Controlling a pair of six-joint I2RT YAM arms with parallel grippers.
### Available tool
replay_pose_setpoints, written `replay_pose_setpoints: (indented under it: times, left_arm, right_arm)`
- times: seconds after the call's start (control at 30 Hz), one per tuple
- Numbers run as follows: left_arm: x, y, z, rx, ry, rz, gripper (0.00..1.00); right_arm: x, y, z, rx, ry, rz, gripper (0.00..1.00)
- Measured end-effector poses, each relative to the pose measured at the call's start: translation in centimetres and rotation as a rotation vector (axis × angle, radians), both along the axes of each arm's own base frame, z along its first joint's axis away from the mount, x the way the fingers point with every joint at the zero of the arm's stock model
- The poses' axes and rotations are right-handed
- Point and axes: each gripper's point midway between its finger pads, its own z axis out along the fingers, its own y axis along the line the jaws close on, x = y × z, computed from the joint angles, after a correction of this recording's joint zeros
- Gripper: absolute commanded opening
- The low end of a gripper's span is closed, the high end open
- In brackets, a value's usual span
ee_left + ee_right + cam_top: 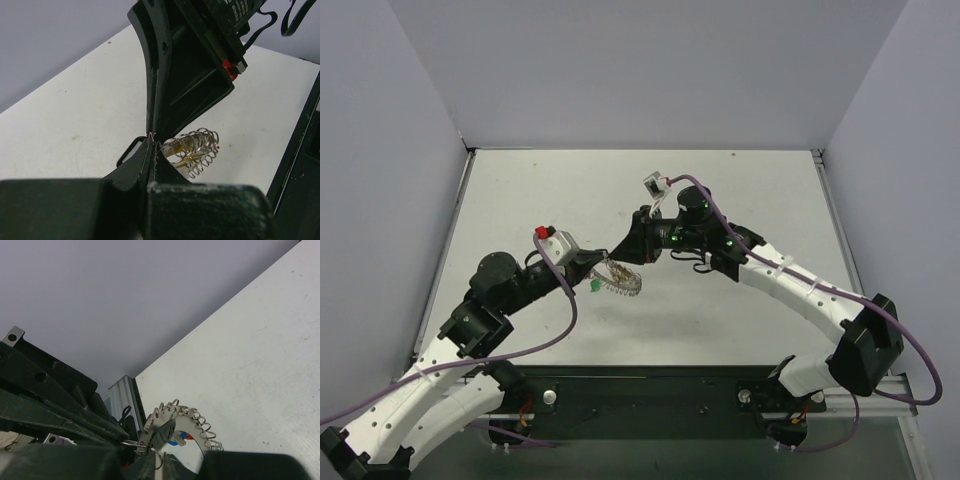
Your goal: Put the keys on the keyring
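The keyring point(622, 281) is a silvery curved piece with small wire loops along its rim, held above the table at its centre. My left gripper point(599, 262) is shut on its left end; in the left wrist view the fingertips point(150, 150) pinch a thin wire of the keyring point(196, 147), with a yellow key point(186, 149) inside it. My right gripper point(633, 250) meets the ring from the right. In the right wrist view it point(159, 464) is just opening at a thin wire of the keyring point(189, 419); blue and red key heads point(176, 441) show behind. A green key point(593, 287) shows beside the ring's left end.
The white table point(740, 310) is walled at the back and both sides. A black base rail point(650, 390) runs along the near edge. Purple cables point(570, 310) trail from both arms. The right gripper's body point(185, 75) fills the upper middle of the left wrist view.
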Motion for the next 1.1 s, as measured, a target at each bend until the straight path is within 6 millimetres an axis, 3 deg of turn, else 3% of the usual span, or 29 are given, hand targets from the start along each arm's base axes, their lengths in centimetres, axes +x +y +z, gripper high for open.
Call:
replay_pose_setpoints:
  times: [0.13,0.27,0.43,0.53,0.77,0.97,1.03,1.1]
  left_arm:
    - [0.1,-0.2,1.0,-0.038,-0.015,0.000,0.00]
    - [0.0,-0.1,2.0,-0.067,-0.042,0.000,0.00]
    - [0.2,-0.2,2.1,-0.069,-0.044,0.005,0.00]
    - [0.4,-0.2,1.8,-0.063,-0.036,0.013,0.00]
    - [0.8,0.3,0.9,-0.057,0.010,0.057,0.00]
    - [1.5,1.4,-0.8,-0.055,0.113,0.151,0.00]
    - [1.8,1.7,-1.9,-0.046,0.166,0.185,0.11]
    - [2.0,1.9,-3.1,-0.040,0.225,0.218,0.45]
  right_arm:
    - [-0.7,-0.7,-0.1,0.002,-0.004,0.004,0.54]
    - [-1.3,-2.0,0.8,0.018,-0.045,0.000,0.68]
    - [-1.5,-3.5,2.8,0.054,-0.108,-0.020,0.69]
    - [-1.4,-3.7,2.9,0.055,-0.117,-0.023,0.72]
    - [-1.3,-4.4,-0.2,-0.016,-0.101,-0.035,0.83]
    - [-0.7,-4.1,-3.8,-0.127,-0.095,-0.057,0.83]
    - [-0.9,-3.4,-6.2,-0.188,-0.071,-0.047,0.83]
    - [-1.1,-2.9,-9.0,-0.250,-0.040,-0.041,0.85]
